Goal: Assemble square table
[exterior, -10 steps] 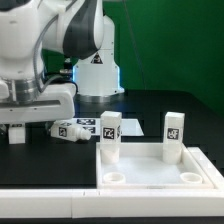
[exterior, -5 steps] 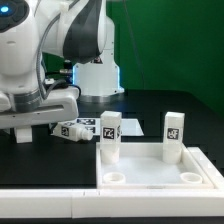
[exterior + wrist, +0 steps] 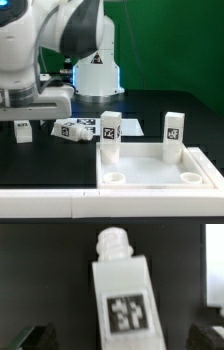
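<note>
One leg (image 3: 122, 280) below gripper (image 3: 122, 338) | jaws apart, fingertips (image 3: 40, 336) cropped | tag (image 3: 127, 311) blurred

I work in a robotics lab: my white arm base (image 3: 97, 70) stands on a black tabletop (image 3: 150, 108) before a green backdrop (image 3: 170, 40), among tag-marked white plastic blocky legs (image 3: 173, 137).

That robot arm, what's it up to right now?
It is building a small square table. The open gripper hangs over a loose leg lying on the black work surface, gripping nothing yet. On the table top, one leg and a second leg stand upright at the far corners; the near corners have none.
</note>
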Motion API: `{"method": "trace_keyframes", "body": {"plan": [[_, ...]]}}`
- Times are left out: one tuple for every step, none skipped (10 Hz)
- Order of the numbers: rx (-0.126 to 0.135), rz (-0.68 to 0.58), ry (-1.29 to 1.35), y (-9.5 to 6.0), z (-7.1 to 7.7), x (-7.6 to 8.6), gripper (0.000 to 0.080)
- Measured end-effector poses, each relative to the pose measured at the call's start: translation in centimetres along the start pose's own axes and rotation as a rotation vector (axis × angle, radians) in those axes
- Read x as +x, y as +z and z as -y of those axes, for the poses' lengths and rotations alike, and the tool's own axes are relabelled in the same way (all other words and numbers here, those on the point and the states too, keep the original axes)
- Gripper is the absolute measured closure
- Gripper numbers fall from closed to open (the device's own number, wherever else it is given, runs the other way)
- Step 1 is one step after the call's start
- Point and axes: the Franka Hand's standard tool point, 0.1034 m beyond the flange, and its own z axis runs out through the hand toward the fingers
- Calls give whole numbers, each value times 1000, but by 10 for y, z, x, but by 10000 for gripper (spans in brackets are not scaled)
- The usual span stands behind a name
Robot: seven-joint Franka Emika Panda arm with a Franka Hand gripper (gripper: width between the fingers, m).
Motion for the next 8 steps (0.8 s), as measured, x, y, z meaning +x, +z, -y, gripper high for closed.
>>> {"method": "trace_keyframes", "body": {"plan": [[3, 4, -1, 1, 9, 0, 151], [3, 4, -8, 2, 9, 0, 151], [3, 4, -8, 2, 8, 1, 151], [11, 45, -20, 1, 6, -5, 151], [20, 108, -17, -7, -4, -7, 151], [14, 114, -21, -14, -12, -1, 151], [22, 181, -7, -17, -15, -4, 151], [23, 252, 2, -17, -17, -1, 151]]}}
